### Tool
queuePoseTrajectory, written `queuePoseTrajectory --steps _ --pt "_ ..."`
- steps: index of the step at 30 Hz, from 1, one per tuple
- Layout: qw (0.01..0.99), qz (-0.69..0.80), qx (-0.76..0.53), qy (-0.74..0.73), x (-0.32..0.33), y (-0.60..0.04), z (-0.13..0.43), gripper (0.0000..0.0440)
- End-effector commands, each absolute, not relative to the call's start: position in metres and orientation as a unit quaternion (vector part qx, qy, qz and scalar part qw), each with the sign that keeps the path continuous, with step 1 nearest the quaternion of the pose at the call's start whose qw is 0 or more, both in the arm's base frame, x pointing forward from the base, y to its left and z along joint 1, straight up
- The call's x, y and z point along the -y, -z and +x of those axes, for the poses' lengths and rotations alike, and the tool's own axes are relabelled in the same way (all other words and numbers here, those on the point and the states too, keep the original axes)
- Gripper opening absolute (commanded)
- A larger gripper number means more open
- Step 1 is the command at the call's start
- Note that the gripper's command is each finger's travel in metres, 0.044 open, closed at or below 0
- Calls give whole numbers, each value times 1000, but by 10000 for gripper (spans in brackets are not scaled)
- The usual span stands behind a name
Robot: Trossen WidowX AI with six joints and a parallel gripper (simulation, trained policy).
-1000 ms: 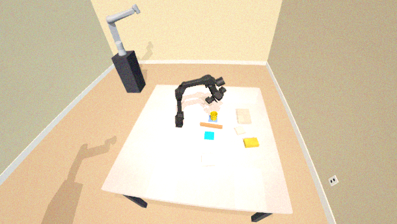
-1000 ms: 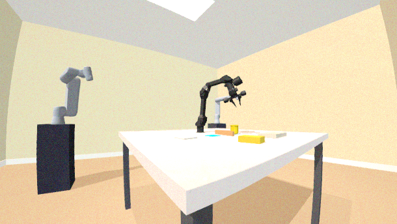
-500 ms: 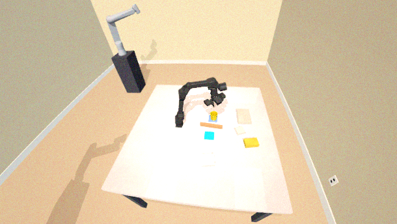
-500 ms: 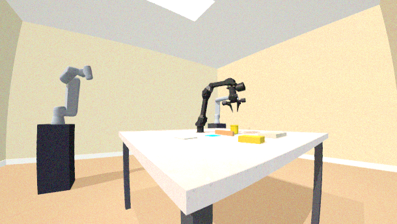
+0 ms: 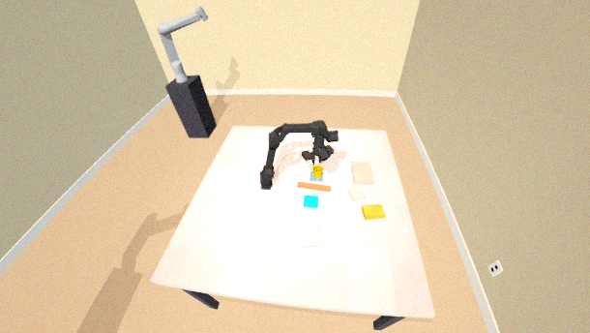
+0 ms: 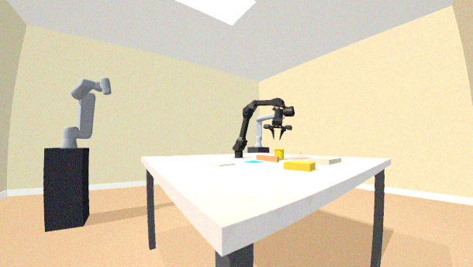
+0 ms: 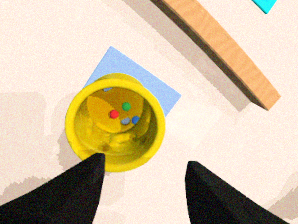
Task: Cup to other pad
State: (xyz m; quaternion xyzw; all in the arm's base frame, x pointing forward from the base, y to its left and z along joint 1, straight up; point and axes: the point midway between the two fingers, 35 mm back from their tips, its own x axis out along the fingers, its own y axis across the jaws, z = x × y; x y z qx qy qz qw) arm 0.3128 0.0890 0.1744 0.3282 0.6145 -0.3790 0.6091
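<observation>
Cup: yellow, round, upright, open top
Marbles: inside, at least 4 visible; red, green, blue, grey
Cup location: on blue pad
Gripper: fingers parted, nothing held, above cup

The top view looks steeply down from high above the white table; the exterior view faces across it from a near corner, at low height. Both share the whole black arm. The wrist view peers down closely between the gripper's fingers.
</observation>
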Motion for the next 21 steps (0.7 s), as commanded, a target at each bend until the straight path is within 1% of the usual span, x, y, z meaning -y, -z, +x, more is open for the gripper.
queuePoseTrajectory --steps 1,21 --pt "598 317 -618 401 -87 -161 309 183" --pt "580 285 -628 435 -85 -104 302 201"
